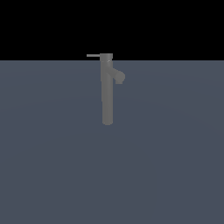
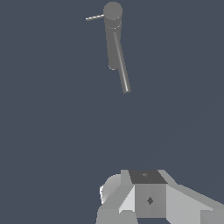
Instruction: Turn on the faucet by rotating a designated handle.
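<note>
The faucet (image 1: pixel 107 94) is a tall matte grey column standing upright on the flat ground, with a long angled spout (image 1: pixel 118 77) near its top pointing to the exterior view's right. The handle (image 1: pixel 92 55) is a thin light-grey rod projecting from the cap toward the exterior view's left. In the wrist view the faucet (image 2: pixel 113 26) is seen from above and far off, with the handle (image 2: pixel 94 17) sticking out from the cap. Only grey blocks of my gripper (image 2: pixel 148 194) show at the picture's edge, well apart from the faucet. Its fingers are not distinguishable. The gripper is absent from the exterior view.
A flat blue-grey ground (image 1: pixel 166 166) spreads all around the faucet. A black background lies beyond its far edge. No other objects show.
</note>
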`<state>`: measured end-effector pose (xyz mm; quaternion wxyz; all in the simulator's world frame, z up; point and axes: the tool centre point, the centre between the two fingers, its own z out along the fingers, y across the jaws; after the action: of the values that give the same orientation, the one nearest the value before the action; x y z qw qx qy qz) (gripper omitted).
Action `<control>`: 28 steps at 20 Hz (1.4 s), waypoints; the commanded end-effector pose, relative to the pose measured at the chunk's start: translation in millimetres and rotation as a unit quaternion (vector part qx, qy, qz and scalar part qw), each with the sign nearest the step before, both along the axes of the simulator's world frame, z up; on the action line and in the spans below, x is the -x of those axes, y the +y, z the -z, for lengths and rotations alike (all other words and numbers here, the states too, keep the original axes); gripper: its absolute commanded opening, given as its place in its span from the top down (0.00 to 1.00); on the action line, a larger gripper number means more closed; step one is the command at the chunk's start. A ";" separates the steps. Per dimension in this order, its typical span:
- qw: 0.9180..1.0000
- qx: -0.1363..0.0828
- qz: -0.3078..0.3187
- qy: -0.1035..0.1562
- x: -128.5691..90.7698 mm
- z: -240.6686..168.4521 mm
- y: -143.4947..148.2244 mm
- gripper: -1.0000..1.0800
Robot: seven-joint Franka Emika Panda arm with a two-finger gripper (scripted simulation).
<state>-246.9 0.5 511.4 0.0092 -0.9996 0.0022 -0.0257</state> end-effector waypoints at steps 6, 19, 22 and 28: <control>1.000 0.000 -0.002 0.000 -5.9 3.6 0.7 1.00; 1.000 0.002 -0.020 0.005 -71.4 44.0 10.3 1.00; 1.000 0.003 -0.027 0.007 -94.9 58.6 14.3 1.00; 0.999 0.004 -0.040 0.010 -141.3 87.6 23.1 1.00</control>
<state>-117.4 21.2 431.3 0.0062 -0.9993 -0.0343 -0.0158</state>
